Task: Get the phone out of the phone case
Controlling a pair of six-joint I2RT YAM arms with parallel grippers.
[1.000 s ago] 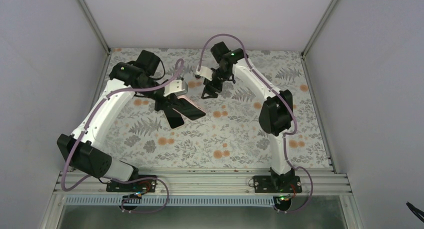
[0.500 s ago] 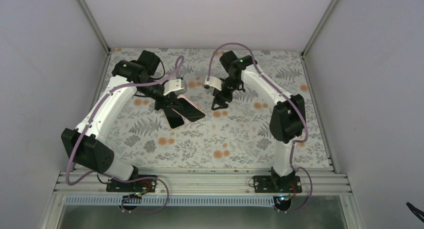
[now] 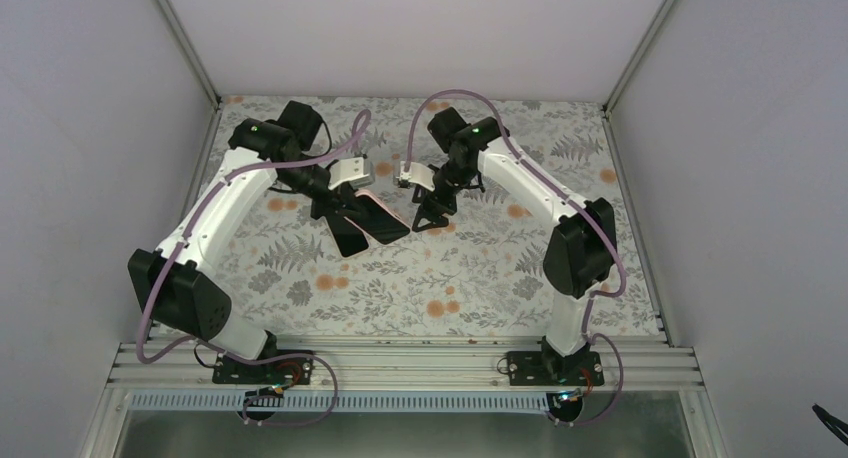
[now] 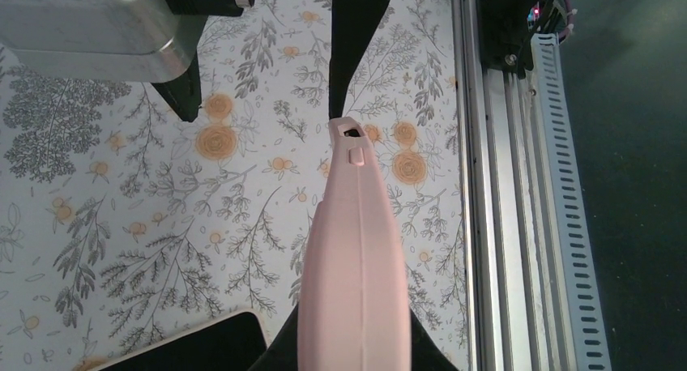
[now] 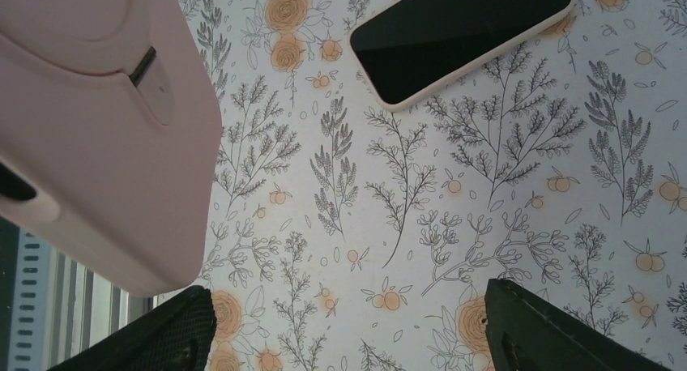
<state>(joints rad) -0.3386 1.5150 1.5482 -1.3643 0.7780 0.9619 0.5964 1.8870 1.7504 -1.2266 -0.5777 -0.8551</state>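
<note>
My left gripper (image 4: pixel 356 351) is shut on a pink phone case (image 4: pixel 355 249), which it holds edge-on above the table. The case also fills the left of the right wrist view (image 5: pixel 89 128). A phone (image 5: pixel 462 39) with a black screen and a cream rim lies flat on the table, apart from the case. Its corner shows in the left wrist view (image 4: pixel 194 347). My right gripper (image 5: pixel 348 314) is open and empty, hovering just right of the case's free end. In the top view the left gripper (image 3: pixel 345 213) and the right gripper (image 3: pixel 425 216) are close together.
The floral table cover (image 3: pixel 470 268) spreads around both arms. The aluminium rail (image 4: pixel 502 225) runs along the near edge. Grey walls (image 3: pixel 90 128) close in the left, right and back sides.
My right gripper has moved towards the near side, closer to the free end of the case. The left gripper and the case have barely shifted.
</note>
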